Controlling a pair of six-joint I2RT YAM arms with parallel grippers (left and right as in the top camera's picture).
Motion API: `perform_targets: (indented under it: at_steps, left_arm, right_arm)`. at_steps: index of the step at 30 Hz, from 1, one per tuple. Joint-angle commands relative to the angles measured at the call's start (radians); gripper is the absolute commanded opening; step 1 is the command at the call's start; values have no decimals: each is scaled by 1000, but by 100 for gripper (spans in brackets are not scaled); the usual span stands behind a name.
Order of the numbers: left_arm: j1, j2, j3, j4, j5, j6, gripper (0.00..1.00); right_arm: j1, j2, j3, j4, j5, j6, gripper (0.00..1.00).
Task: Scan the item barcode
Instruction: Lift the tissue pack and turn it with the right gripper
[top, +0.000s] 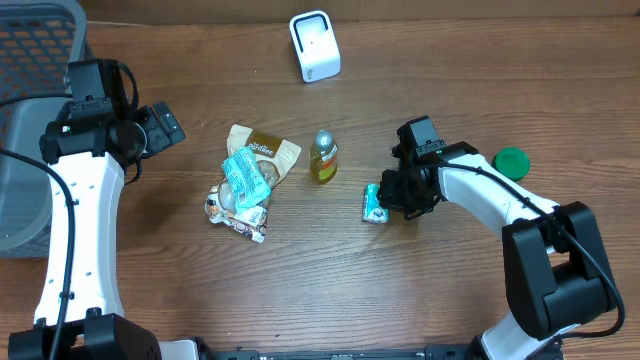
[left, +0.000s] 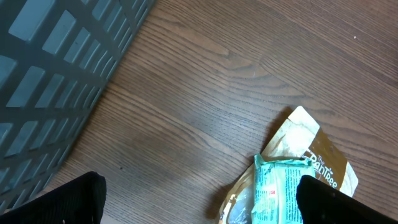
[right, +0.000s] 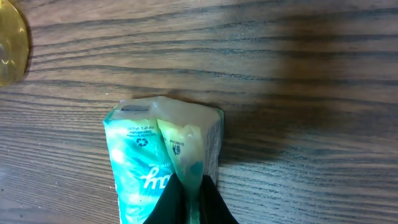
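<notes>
Right of centre in the overhead view, the right gripper is pinched shut on the small teal packet, so the pick-up is in hand; next it seems to need lifting toward the white scanner at top centre, barcode facing it, while the left gripper hangs wide open at upper left.

place: lab checkout bench | cues: wood table, scanner, grey basket

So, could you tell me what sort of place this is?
Probably a mock checkout bench: a white scanner stands on the wooden table, snack packets lie loose, and a grey basket sits at its edge.
</notes>
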Motion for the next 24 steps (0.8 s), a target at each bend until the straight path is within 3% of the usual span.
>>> perform_targets:
  at_steps: [1,6,11,17,24]
  left_arm:
    - [2,-6,8,2,1,14,99]
    - [2,-6,8,2,1,14,99]
    - [2,-6,8,2,1,14,99]
    - [2,-6,8,2,1,14,100]
    - [2,-6,8,2,1,14,100]
  right_arm:
    - [-49,-6,32,-10,-155,-44,4]
    - [-237,-66,101,-53,-784,-267,4]
    - [-323,-82,101,-62,-1277,-375,4]
    - [-325,-129,102,-78,-1308,-371,4]
    - [-325,-365,108,-77,-1308,-340,4]
